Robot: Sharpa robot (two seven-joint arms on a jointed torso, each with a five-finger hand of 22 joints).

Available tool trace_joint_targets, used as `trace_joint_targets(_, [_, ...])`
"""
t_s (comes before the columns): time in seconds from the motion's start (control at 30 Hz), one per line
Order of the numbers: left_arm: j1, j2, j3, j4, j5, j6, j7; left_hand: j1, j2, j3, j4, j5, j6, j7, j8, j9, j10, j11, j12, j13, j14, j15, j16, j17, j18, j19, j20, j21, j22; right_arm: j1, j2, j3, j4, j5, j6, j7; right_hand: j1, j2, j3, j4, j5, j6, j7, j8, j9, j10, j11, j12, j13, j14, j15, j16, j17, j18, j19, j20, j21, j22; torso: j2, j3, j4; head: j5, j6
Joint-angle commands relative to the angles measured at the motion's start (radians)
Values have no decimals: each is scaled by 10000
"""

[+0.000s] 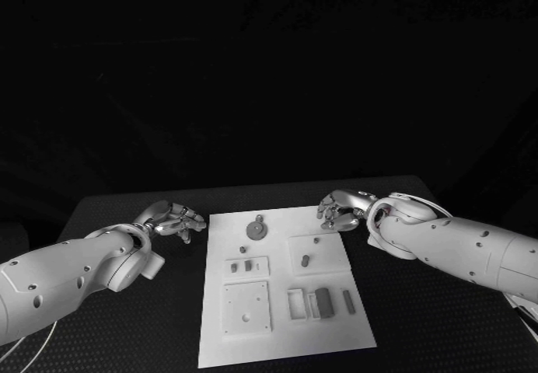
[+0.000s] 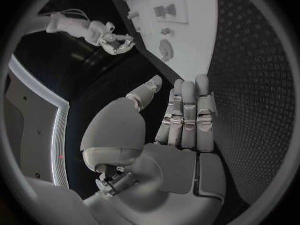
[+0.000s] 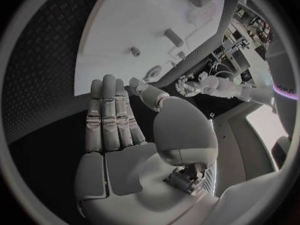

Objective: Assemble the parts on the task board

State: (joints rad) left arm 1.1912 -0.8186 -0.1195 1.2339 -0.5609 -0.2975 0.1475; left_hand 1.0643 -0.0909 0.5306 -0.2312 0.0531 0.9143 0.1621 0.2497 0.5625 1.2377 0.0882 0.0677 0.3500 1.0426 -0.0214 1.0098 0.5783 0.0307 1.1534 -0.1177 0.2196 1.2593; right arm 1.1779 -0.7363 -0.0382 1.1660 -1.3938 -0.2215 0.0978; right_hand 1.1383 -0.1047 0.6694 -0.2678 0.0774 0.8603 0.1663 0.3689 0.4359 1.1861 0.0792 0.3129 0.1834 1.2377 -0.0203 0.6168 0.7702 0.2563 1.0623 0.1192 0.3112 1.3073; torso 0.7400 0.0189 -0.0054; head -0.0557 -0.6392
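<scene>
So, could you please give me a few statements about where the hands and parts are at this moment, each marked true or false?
1. The left hand holds one of the parts. False: its fingers are extended and it holds nothing.
2. The task board lies on the table between the two hands. True.
3. The right hand is beside the board's far right corner. True.
4. The round disc part lies on the black table, off the board. False: it lies on the board, near its far edge.
5. The right hand holds nothing. True.
</scene>
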Motion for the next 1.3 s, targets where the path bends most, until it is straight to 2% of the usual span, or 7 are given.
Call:
trace_joint_targets(0.03, [19,-29,13,160,1920,185,699,-119,10,-89,-19,-40,-82,12,71,14,-98,2,5,22,-115,34,-172,-71,178,-112,46,-140,-103,-43,-30,-81,190,-1811,79,-511,-29,-155,-50,39,26,89,5,58,11,115,-19,-135,33,135,-70,214,191,55,201,-108,152,254,18,2,-17,36,29])
trace_joint_targets(0.23, [18,22,13,316,1959,247,789,-237,59,-211,-109,-39,-141,41,82,31,-252,72,1,50,-210,118,-583,-232,121,-227,118,-472,-356,-242,89,-325,410,-2512,-56,-769,-168,-534,-56,209,26,74,11,12,1,117,-1,-386,51,160,-72,375,361,55,308,-173,288,254,34,-6,-16,144,11])
trace_joint_targets(0.5, [17,51,13,282,1960,296,813,-275,72,-272,-153,-39,-170,55,81,34,-317,92,-4,65,-199,137,-676,-250,116,-191,128,-549,-420,-307,142,-437,571,-2977,-108,-987,-185,-762,-18,360,23,84,8,-13,-3,49,49,-642,56,105,-33,423,448,55,278,-185,357,255,33,1,-17,234,-51])
trace_joint_targets(0.77, [17,40,13,248,1986,304,790,-302,74,-307,-172,-39,-177,57,85,36,-354,104,-6,71,-198,147,-713,-252,114,-178,135,-584,-445,-311,194,-470,535,-3059,-95,-999,-145,-788,5,380,25,70,13,-31,-9,56,55,-702,67,89,-27,437,473,55,267,-190,382,256,31,-2,-18,289,-82])
trace_joint_targets(0.9, [17,59,13,241,1986,290,765,-312,80,-320,-178,-38,-184,60,84,36,-370,109,-6,74,-195,151,-725,-251,114,-173,137,-598,-454,-314,241,-490,498,-3060,-28,-982,-40,-653,39,356,21,118,-4,-17,0,103,50,-771,96,106,-33,494,528,55,277,-206,446,261,34,-6,-13,307,-105])
trace_joint_targets(1.1, [17,78,13,231,1986,334,724,-321,87,-337,-191,-38,-208,67,75,33,-394,114,-6,80,-186,155,-742,-247,117,-159,138,-619,-468,-315,338,-545,479,-3207,116,-959,111,-48,79,111,22,505,-168,148,76,266,18,-892,189,74,-57,562,616,55,214,-202,564,259,33,-14,-18,326,-135])
trace_joint_targets(1.3, [17,91,13,218,1986,347,663,-316,89,-349,-212,-38,-238,78,64,29,-423,120,-7,85,-167,157,-750,-239,123,-134,137,-634,-479,-320,441,-610,367,-3355,276,-985,112,246,136,-82,28,802,-282,249,129,354,3,-994,254,43,-70,571,648,55,173,-192,639,252,32,-17,-14,317,-168])
